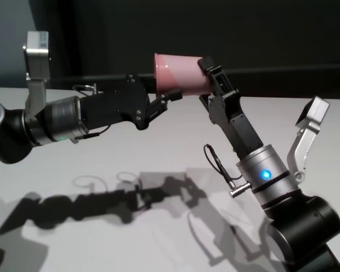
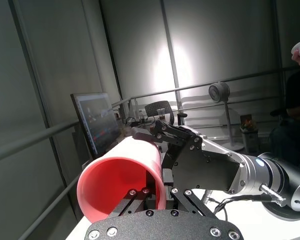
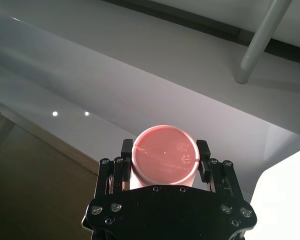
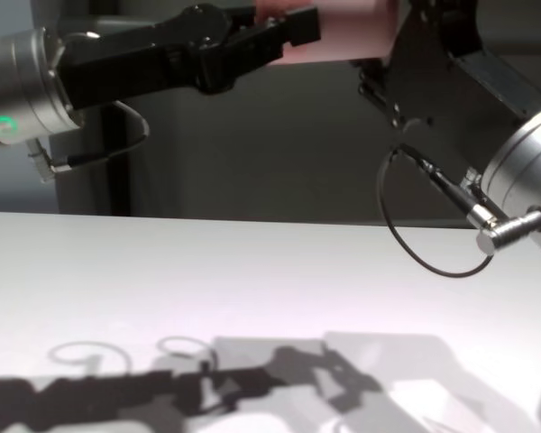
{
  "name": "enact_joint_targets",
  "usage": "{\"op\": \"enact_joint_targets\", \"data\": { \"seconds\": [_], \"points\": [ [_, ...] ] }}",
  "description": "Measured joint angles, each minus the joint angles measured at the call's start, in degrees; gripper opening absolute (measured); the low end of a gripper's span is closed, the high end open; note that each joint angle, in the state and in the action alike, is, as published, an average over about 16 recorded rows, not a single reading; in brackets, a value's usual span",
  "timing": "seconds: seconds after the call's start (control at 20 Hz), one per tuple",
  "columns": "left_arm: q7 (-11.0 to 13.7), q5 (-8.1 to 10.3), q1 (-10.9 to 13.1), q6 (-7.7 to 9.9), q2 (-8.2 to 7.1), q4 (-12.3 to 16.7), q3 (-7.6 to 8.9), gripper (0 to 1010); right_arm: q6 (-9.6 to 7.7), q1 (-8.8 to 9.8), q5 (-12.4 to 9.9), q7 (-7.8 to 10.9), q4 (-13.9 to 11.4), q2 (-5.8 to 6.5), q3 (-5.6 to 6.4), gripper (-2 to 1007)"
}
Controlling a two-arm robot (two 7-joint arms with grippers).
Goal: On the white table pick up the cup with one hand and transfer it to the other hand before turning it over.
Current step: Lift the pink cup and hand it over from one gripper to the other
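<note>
Head view: the cup [image 1: 178, 73] lies on its side in the air, high above the table [image 1: 158, 164], held between both arms. The right gripper [image 1: 207, 79] has its jaws clenched on the cup's base end. The left gripper [image 1: 165, 101] reaches in from the other side with its jaws at the rim; whether they grip or have let go cannot be told.

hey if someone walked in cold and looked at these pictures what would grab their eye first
The salmon-pink cup stands out first, held on its side in the air above the white table, between both arms. The right gripper clamps its base end, while the left gripper has its jaws at the lower rim of its open end, whether gripping or not. Below, the arms' dark shadows sprawl across the tabletop.
</note>
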State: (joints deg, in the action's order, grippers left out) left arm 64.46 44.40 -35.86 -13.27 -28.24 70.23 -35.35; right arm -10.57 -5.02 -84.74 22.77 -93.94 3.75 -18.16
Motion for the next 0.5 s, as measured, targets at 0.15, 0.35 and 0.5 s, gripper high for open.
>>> {"op": "enact_joint_targets", "data": {
  "seconds": [0.15,0.35,0.5],
  "points": [
    [0.0,-0.01,0.0,0.0,0.0,0.0,0.0,175,-0.01,0.0,0.01,0.01,-0.01,-0.01,0.0,736],
    [-0.01,-0.02,0.0,0.01,0.0,0.0,0.0,290,-0.03,0.01,0.02,0.03,-0.02,-0.01,0.0,736],
    [0.0,-0.02,0.0,0.01,-0.01,0.01,0.0,397,-0.03,0.01,0.03,0.03,-0.03,-0.01,0.0,736]
  ]
}}
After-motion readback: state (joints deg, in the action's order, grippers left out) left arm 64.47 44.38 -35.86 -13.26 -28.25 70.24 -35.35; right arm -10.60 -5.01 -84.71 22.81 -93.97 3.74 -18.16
